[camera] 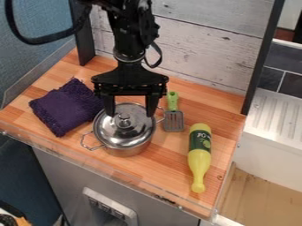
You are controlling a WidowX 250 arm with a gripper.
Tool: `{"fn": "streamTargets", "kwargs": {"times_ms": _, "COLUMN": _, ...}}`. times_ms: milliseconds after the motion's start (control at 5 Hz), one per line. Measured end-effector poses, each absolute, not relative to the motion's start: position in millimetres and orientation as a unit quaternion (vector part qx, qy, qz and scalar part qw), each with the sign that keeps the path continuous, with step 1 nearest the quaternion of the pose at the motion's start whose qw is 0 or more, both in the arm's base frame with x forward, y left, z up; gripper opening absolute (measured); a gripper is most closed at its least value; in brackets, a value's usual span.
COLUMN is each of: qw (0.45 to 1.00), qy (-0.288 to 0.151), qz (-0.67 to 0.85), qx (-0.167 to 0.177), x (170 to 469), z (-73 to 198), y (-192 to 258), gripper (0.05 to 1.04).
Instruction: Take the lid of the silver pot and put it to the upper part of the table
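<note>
Camera view: the gripper (130,106), spread wide over the pot (126,151), should squeeze the lid (108,131) by its knob (124,119).

The label (200,140) on the yellow bottle (200,163) cannot be read

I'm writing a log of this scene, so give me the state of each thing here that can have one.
Gripper: open, over the lid
Lid: on the pot, knob up
Silver pot: upright, covered
Purple cloth: folded
Spatula: lying flat
Yellow bottle: lying on its side
</note>
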State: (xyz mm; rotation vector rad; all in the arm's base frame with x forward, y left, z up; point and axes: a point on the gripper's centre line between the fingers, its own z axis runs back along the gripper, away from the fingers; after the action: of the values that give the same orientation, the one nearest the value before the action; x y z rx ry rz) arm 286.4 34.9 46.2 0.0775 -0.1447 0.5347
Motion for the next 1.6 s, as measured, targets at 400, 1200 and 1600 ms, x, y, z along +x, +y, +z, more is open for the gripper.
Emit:
{"fn": "streamTargets", "kwargs": {"times_ms": 400, "qw": 0.960, "qy": -0.051, "qz": 0.270, "qx": 0.055, "x": 283.7, "z": 29.2, "y": 42.8, "gripper": 0.965}}
{"fn": "streamTargets", "kwargs": {"times_ms": 1200, "qw": 0.954, "qy": -0.046, "qz": 0.294, "qx": 0.039, "x": 279.9, "z": 38.9, "y": 54.1, "gripper": 0.285}}
{"fn": "streamTargets", "kwargs": {"times_ms": 1600, "qw": 0.940, "qy": -0.072, "qz": 0.332, "qx": 0.019, "x": 301.5, "z": 66.0, "y": 80.6, "gripper": 0.285}}
